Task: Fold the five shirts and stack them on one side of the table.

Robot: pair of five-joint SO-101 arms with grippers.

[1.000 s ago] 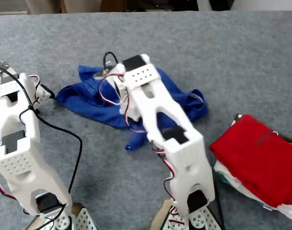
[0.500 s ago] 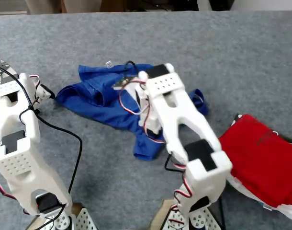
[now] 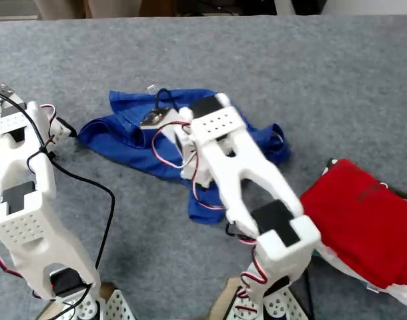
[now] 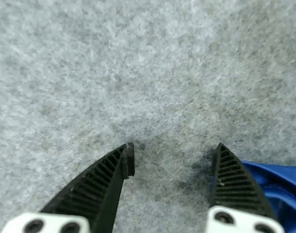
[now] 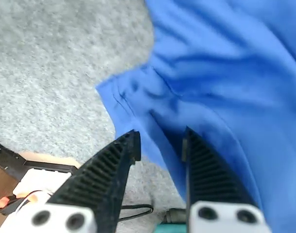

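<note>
Where the blue shirt lies: crumpled blue cotton shirt [image 3: 133,130] at mid-table, bunched in ridges and folds, one flap trailing toward the arms' bases.
High view: both white plastic arms, plus the folded red shirt [image 3: 360,223] topping a pile of pale folded shirts [image 3: 397,290] at the table's right edge, well apart from the blue one.
Left wrist view: left gripper [image 4: 174,155] spread wide, gripping nothing; it hangs over bare felt, with a blue shirt edge just beside one black ridged fingertip [image 4: 225,170].
Right wrist view: right gripper [image 5: 160,141] parted by a narrow gap, low over the blue shirt's stitched hem – blue cloth shows through the gap, none visibly pinched. From above, the arm's own body hides these fingers.
Table: grey felt-like surface [image 3: 310,73], fuzzy and mottled.
Textures: the blue cloth is smooth with soft creases; the finger pads are black, tapered and toothed; loose red, white and black wires [image 3: 165,137] loop from the right arm.
</note>
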